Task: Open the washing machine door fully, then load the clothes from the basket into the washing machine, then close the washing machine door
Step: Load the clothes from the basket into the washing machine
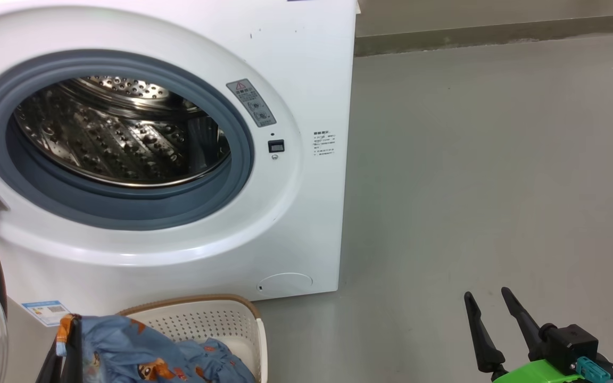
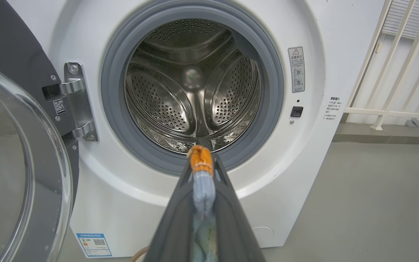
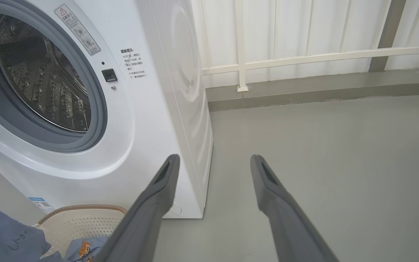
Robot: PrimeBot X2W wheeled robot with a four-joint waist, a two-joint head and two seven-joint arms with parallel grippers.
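Clothes (image 1: 141,348) of light blue fabric printed with small orange-brown figures lie heaped in the basket (image 1: 210,319), a cream perforated one with a brown woven-look rim. It stands on the grey floor (image 1: 471,159) just in front of the washing machine (image 1: 306,80), below its round opening. One garment is drawn up at the basket's left side, where the left gripper (image 2: 203,146) has it: the two long dark fingers are pressed almost together on a fold of blue cloth with an orange hem (the hem pokes out just past the fingertips). Seen from that wrist, the pinched cloth sits in front of the lower lip of the grey rubber gasket (image 2: 267,120), with the perforated steel drum (image 2: 195,91) gleaming beyond it. The washing machine door (image 2: 20,163) is swung open to the left, hanging on its metal hinge (image 2: 76,102), with the clear domed glass facing out and the black rim behind it. A small blue label (image 2: 94,244) sits low on the white front, beside the basket. Off to the right, the right gripper (image 1: 487,293) is over bare floor, well apart from the basket and past the machine's corner. Its fingers are spread wide with only air between them. A white railing (image 3: 304,58) runs along the wall behind.
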